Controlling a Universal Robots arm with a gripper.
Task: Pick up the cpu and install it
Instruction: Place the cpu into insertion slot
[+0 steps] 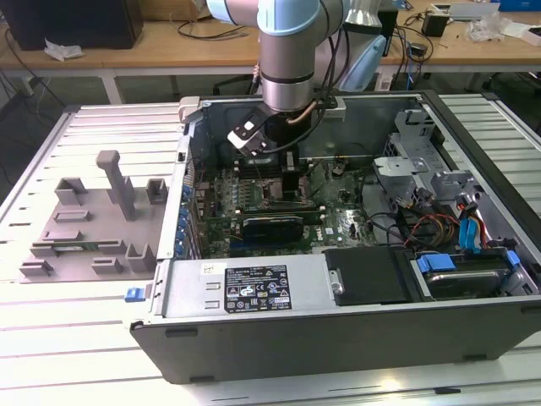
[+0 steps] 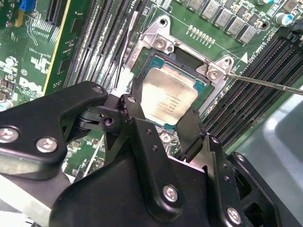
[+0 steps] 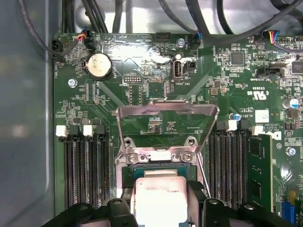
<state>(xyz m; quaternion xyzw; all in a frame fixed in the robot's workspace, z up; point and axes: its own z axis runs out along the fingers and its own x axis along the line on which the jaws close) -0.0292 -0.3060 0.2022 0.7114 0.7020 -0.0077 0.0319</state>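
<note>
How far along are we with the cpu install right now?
Pickup looks done: the pincer is shut on the cpu, low over the open socket. Whether it is fully seated I cannot tell. Left: release it; the metal bracket stands raised, not clamped down.

An open dark-grey metal computer case (image 1: 254, 338) lies on a white slatted table (image 1: 51, 338), with a grey plastic tray of upright blocks (image 1: 76, 258) just beside it (on the exterior view's left). A round silver coin battery (image 3: 99, 65) sits on the green motherboard (image 3: 142, 94).
</note>
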